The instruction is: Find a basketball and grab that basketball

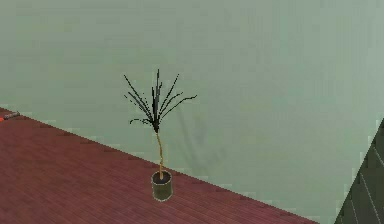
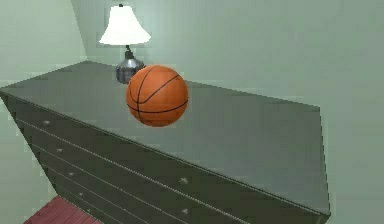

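An orange basketball (image 2: 157,95) with black seams rests on top of a dark grey dresser (image 2: 250,135) in the arm side view, left of the top's middle. It sits just in front of a table lamp (image 2: 125,45) with a white shade and a rounded grey base.
The dresser has several rows of drawers with small knobs, and its front runs down toward the arm side view's bottom. In the forward view a thin potted plant (image 1: 158,130) stands on red-brown floor (image 1: 60,170) by a pale wall. A dark piece of furniture (image 1: 368,195) shows at the right edge.
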Tool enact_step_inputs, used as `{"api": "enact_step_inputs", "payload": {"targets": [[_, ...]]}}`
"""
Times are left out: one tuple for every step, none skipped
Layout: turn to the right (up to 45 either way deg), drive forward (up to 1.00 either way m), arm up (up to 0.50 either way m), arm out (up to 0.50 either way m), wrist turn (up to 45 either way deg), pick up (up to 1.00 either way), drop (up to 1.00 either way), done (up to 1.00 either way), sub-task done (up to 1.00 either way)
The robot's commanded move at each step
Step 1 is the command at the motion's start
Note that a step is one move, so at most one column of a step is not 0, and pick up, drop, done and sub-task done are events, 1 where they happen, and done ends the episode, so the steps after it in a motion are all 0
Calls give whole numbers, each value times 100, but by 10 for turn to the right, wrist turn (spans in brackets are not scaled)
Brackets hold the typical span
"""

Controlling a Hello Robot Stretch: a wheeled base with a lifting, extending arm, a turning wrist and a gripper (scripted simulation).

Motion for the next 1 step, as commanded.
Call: {"api": "enact_step_inputs", "payload": {"targets": [[0,0,50,0,0,0,0,0,0]]}}
